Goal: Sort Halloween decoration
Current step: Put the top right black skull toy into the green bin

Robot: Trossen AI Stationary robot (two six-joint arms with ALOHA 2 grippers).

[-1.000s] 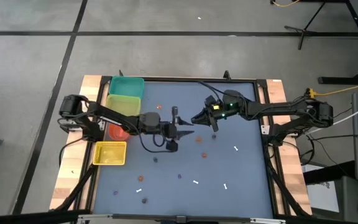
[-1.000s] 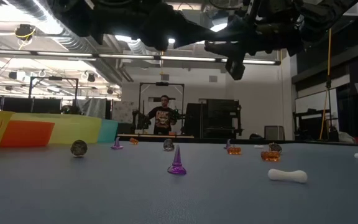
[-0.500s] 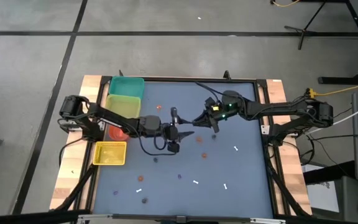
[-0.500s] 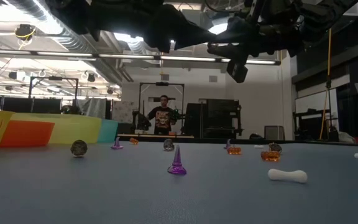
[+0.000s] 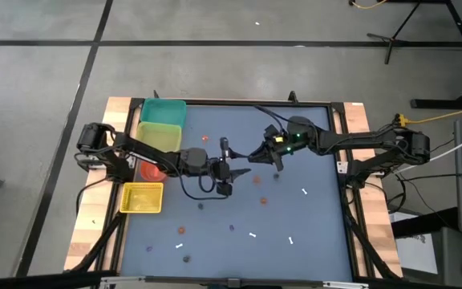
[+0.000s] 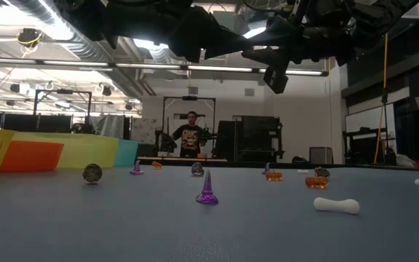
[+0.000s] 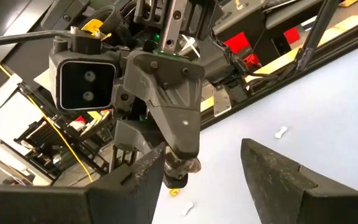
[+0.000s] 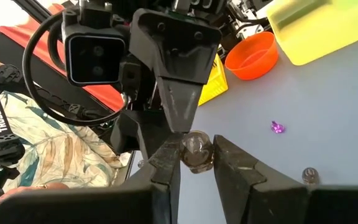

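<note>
Both grippers meet above the middle of the table. My right gripper (image 8: 196, 149) is shut on a small round dark trinket (image 8: 196, 154), also seen as a trinket (image 7: 189, 165) in the left wrist view. My left gripper (image 7: 201, 155) is open, its fingers standing wide on either side of the right gripper's fingertips. In the high view my left gripper (image 5: 235, 168) faces my right gripper (image 5: 253, 154). Other trinkets lie loose on the table: orange ones (image 5: 257, 179), white sticks (image 5: 305, 191), a purple cone (image 6: 207, 189) and a dark ball (image 6: 92, 173). My right gripper pinches the round trinket's two sides (image 8: 199, 163) between its two fingers, at their free ends. The fingers reach about level toward the table's left. The trinket is lifted well clear of the table. My left gripper has one finger (image 8: 178, 106) ending right at the trinket; whether it touches I cannot tell.
Along the table's left edge stand a teal bin (image 5: 163, 111), a yellow-green bin (image 5: 160, 135), an orange-red bowl (image 5: 152, 170) and a yellow basket (image 5: 143, 197). A person (image 6: 190, 135) stands in the room far behind the table.
My left gripper has opened wider. Both hands have stayed above the table's middle, and the trinket has stayed in my right gripper.
</note>
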